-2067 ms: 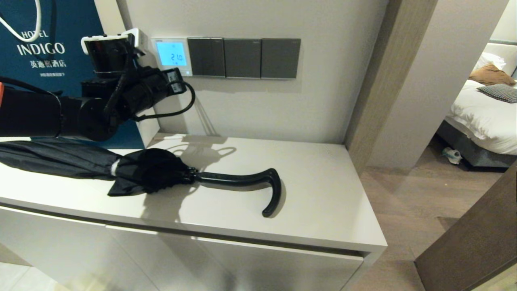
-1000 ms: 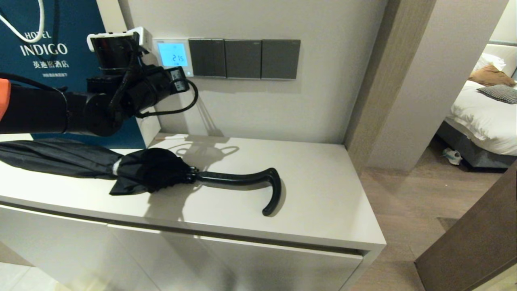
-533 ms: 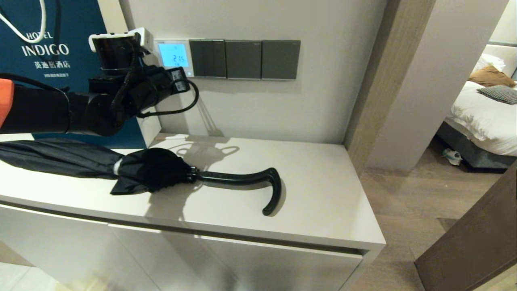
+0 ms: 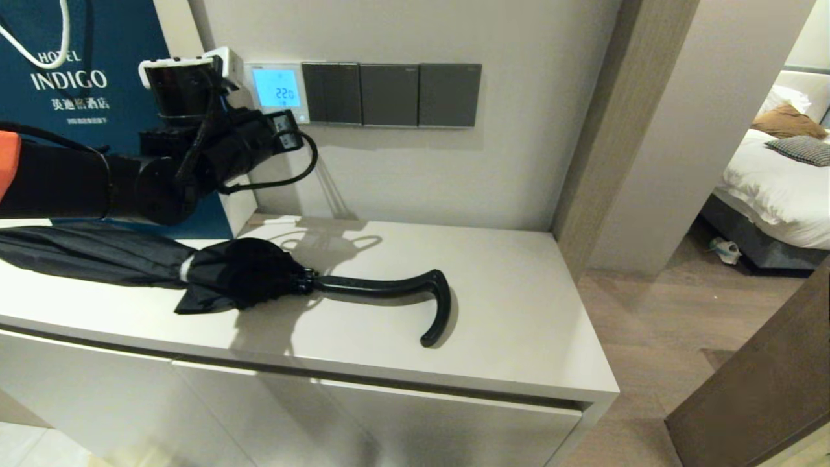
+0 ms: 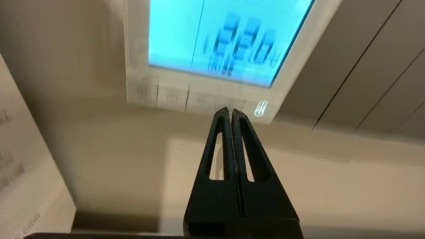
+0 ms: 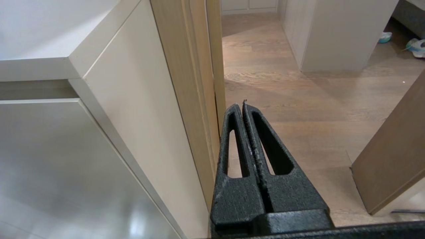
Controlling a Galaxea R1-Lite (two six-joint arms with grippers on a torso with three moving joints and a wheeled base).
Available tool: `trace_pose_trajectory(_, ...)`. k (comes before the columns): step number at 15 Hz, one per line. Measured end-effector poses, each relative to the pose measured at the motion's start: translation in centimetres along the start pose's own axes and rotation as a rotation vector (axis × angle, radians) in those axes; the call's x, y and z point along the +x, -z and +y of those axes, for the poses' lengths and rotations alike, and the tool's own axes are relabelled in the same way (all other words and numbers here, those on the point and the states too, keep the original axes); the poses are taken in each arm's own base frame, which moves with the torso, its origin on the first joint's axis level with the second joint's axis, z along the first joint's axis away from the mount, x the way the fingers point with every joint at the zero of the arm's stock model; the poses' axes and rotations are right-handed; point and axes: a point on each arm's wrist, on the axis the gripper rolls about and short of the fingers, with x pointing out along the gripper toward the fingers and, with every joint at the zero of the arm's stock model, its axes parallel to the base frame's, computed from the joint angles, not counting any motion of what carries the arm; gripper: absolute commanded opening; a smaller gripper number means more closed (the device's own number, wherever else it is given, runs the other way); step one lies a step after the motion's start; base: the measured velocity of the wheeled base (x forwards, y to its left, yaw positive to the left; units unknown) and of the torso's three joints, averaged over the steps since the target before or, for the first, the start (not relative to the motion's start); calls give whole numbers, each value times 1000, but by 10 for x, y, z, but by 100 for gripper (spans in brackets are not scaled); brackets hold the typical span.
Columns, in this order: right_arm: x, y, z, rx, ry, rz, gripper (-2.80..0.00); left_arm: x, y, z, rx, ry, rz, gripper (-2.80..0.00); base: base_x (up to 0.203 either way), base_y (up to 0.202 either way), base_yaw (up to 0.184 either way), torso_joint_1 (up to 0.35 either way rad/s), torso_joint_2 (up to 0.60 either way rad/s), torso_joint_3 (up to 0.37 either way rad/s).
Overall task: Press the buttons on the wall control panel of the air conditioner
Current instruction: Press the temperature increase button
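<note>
**K:** Layout, left to right: teal Hotel Indigo bag (image 4: 78, 84) against the wall, left arm reaching across in front of it, then the air conditioner's wall control panel (image 4: 277, 91), then the dark grey switch plates (image 4: 389, 95) butted up against it in one strip. Black umbrella (image 4: 220, 275) lies on the white cabinet top (image 4: 519, 324) under the arm, crook handle pointing right.

**M:** Left gripper (image 5: 231, 111)?

**K:** Fingers clenched flat together, nothing between them. Reads as deliberate: closed, the two tips make one narrow point, small enough to hit a single key. Tip sits at the buttons (image 5: 186, 98), the pale row on the panel's lower edge below the lit blue screen (image 5: 229, 36), toward the end nearest the switch plates. Contact or a hair off, can't tell from the wrist view.

**M:** Why come in from below?

**K:** Probably keeps the arm clear of the screen, so the digits stay readable; they show 22.0. Arm also rides above the umbrella, no contact.

**M:** Risk?

**K:** Keys are packed tight; a slight sideways slip likely lands on a neighbour.

**M:** Right side?

**K:** Right gripper (image 6: 243, 105) parked low beside the cabinet's right end, over the wood floor (image 6: 318, 109), fingers pressed shut on nothing. Not needed for a one-point press.
</note>
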Motion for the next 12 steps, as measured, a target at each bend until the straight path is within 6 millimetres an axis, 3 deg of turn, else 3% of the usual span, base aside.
trace_pose_trajectory(7,0,0,0,0,0,0,-280,-13,-3,-1,-1,4,-7,-280,0,0,0,0,0,0)
trace_pose_trajectory(12,0,0,0,0,0,0,-280,-33,-11,-3,-1,12,-30,-280,0,0,0,0,0,0)
